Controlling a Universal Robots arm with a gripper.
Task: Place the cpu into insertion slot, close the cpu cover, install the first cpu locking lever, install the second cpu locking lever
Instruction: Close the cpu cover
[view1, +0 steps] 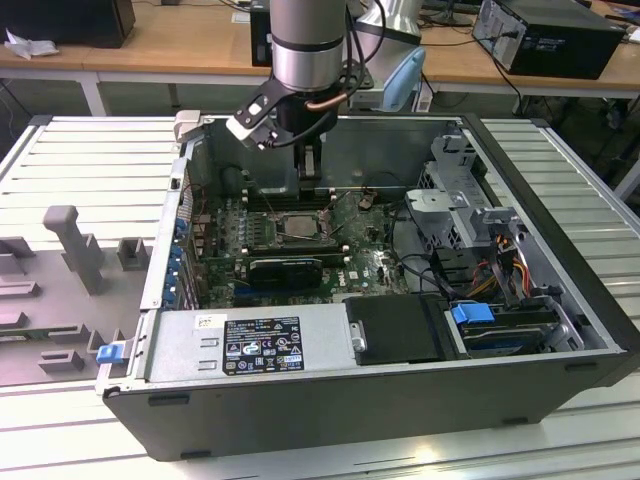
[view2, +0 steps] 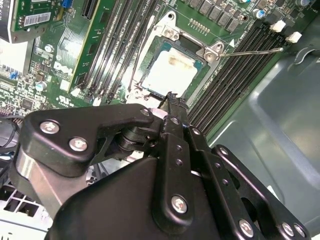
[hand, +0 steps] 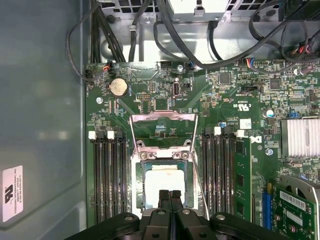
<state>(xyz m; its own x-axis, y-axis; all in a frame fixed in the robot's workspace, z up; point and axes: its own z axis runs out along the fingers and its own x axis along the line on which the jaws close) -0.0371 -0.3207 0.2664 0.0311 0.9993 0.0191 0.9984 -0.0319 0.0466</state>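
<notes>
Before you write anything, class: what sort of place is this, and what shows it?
Probably a robotics lab or test workshop: a robot arm reaches into an open computer case on a slatted metal table, with wooden desks holding another computer behind.

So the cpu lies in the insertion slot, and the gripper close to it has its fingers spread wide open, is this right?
Not quite. The cpu does lie in the insertion slot, but the gripper close to it is shut, not open: its two fingers are pressed together side by side. The first wrist view shows this.
</notes>
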